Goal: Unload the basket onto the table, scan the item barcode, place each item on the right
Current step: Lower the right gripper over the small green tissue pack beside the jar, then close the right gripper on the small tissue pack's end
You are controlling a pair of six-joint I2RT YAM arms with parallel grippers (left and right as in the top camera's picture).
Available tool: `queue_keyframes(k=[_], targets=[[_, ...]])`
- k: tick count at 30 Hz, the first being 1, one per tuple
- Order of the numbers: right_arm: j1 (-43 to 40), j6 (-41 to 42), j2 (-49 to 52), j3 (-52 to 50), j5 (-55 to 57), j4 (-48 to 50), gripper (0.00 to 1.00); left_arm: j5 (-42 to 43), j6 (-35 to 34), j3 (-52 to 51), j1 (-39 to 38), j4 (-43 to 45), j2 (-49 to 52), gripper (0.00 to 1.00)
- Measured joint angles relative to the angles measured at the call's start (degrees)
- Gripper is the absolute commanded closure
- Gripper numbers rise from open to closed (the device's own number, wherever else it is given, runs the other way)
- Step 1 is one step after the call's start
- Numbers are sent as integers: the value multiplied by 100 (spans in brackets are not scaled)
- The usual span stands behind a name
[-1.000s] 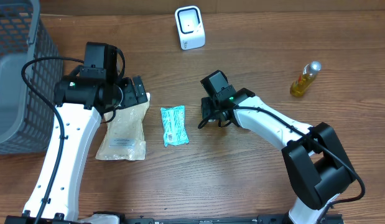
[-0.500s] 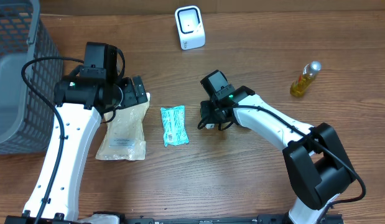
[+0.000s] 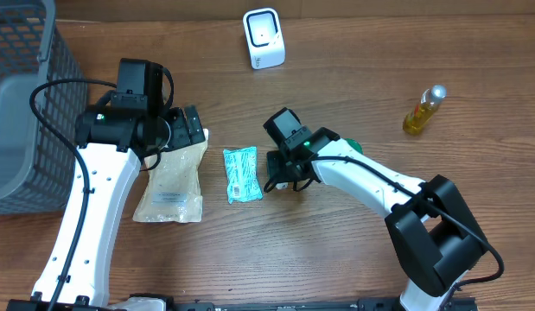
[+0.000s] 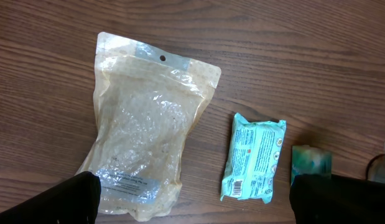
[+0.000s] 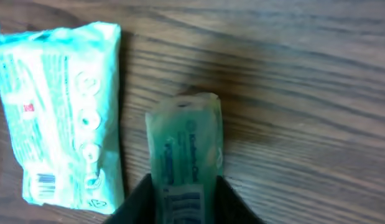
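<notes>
Since the overhead shot hides most of it, the right wrist cam is the one to look at. The right hand has its two dark fingers closed in on the long sides of a little green sachet, so it's pinching that by the near end. The sachet's far end points away from the camera, with wood grain all round it. I can't tell if that end touches the counter or sits just off it.

Just to the side of the sachet lies a teal wipes pack, flat on the counter, and a small barcode shows on its near corner in the wrist view. The two are close but not touching.

Over on the other side, the left hand hangs above the top end of a clear pouch of pale grains. Its fingers are spread as wide as they go and nothing is between them. The pouch lies flat, just beside the teal pack.

The white scanner stands at the far edge of the counter, well apart from the sachet. A small bottle of yellow liquid stands off to the right, and a grey wire basket fills the far left corner.
</notes>
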Motion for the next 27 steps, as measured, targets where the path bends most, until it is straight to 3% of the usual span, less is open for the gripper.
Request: queue_keyframes(k=[12, 20, 23, 25, 27], targets=[[-15, -9, 0, 24, 199, 459, 59, 0, 0, 0, 0, 0, 0, 0], [-15, -24, 0, 48, 227, 122, 61, 0, 0, 0, 0, 0, 0, 0], [-15, -35, 0, 48, 243, 33, 72, 0, 0, 0, 0, 0, 0, 0], [-15, -37, 0, 48, 245, 0, 85, 0, 2, 0, 0, 0, 0, 0], [-15, -42, 0, 52, 295, -42, 85, 0, 2, 0, 0, 2, 0, 1]])
